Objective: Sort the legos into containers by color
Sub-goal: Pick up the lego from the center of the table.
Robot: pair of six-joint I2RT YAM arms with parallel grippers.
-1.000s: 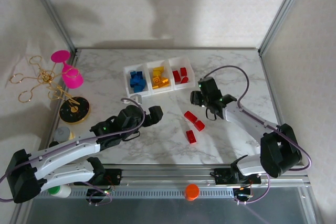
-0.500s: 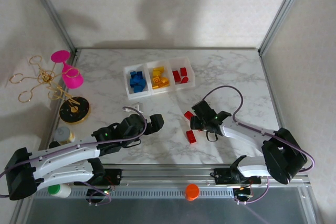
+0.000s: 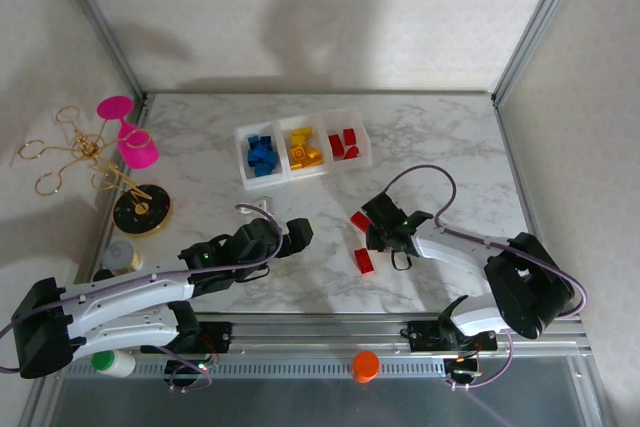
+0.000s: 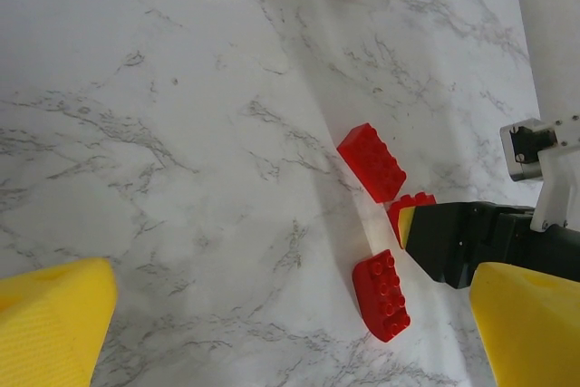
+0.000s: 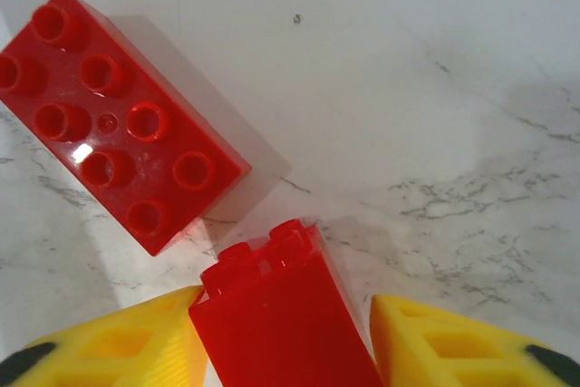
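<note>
Top: R end effector (image 3: 378, 233) at red legos (image 3: 364, 261); R wrist: one between fingers (image 5: 127, 343), grip unclear. L end effector (image 4: 290, 314) released.

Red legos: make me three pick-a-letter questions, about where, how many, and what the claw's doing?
1. The bin of red legos sits where among the bins? A left end B middle C right end
2. How many red legos are outside the bins? A one B three C six
3. The right gripper is A wide open B closing on a red lego C holding a yellow lego
1 C, it's rightmost in the top view. 2 B, the left wrist view shows three. 3 B, its fingers close in on the sides.
</note>
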